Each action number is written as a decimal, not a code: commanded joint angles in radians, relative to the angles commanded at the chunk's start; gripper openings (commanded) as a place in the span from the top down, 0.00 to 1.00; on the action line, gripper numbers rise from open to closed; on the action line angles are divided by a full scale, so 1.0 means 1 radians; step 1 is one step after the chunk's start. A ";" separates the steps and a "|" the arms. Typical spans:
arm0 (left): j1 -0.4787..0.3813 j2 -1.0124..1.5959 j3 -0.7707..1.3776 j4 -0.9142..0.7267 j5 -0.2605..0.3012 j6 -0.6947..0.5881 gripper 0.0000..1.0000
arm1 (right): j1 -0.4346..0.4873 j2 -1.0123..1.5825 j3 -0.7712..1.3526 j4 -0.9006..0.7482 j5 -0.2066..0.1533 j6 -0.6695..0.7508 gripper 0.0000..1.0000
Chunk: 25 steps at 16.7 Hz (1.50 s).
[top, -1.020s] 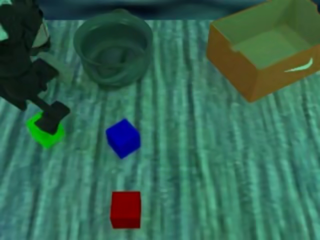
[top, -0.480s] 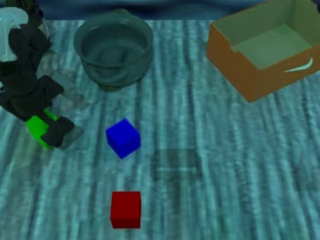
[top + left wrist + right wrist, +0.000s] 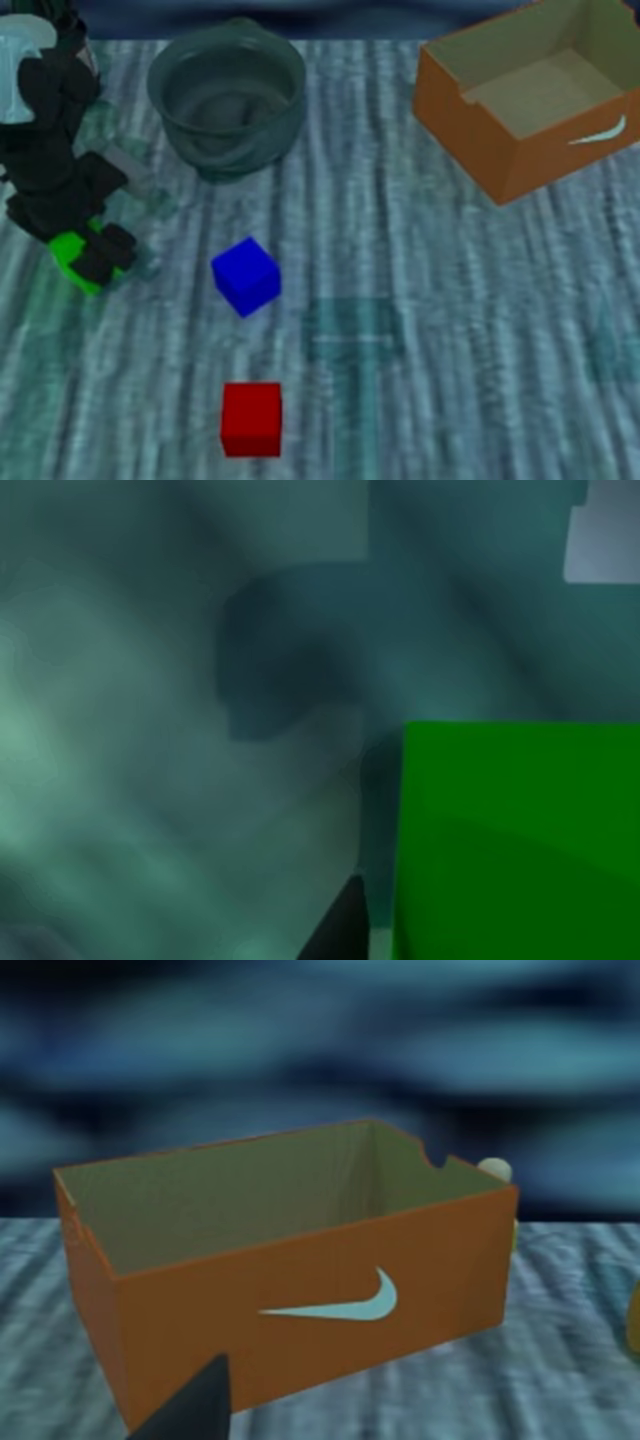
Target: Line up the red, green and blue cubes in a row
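On the streaked teal worktop (image 3: 420,330), my left tool (image 3: 88,250) is clenched around the green cube (image 3: 70,252) at the left edge, ready to carry it toward the blue cube (image 3: 246,276) and red cube (image 3: 251,419), which already sit roughly in line.

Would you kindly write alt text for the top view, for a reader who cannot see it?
The left tool grips the green cube at the table's left edge, with the blue cube and red cube lying apart nearer the middle. A dark bowl and an open orange box sit along the far side.
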State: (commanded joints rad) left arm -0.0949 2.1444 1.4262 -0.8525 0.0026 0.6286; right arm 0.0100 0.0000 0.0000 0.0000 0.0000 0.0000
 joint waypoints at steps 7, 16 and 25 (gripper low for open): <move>0.000 0.000 0.000 0.000 0.000 0.000 1.00 | 0.000 0.000 0.000 0.000 0.000 0.000 0.00; 0.001 -0.010 0.013 -0.020 0.002 0.002 1.00 | 0.000 0.000 0.000 0.000 0.000 0.000 0.00; 0.019 -0.097 0.151 -0.246 0.001 -0.003 1.00 | 0.000 0.000 0.000 0.000 0.000 0.000 0.00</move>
State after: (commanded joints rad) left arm -0.0756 2.0472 1.5769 -1.0985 0.0033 0.6261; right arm 0.0100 0.0000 0.0000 0.0000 0.0000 0.0000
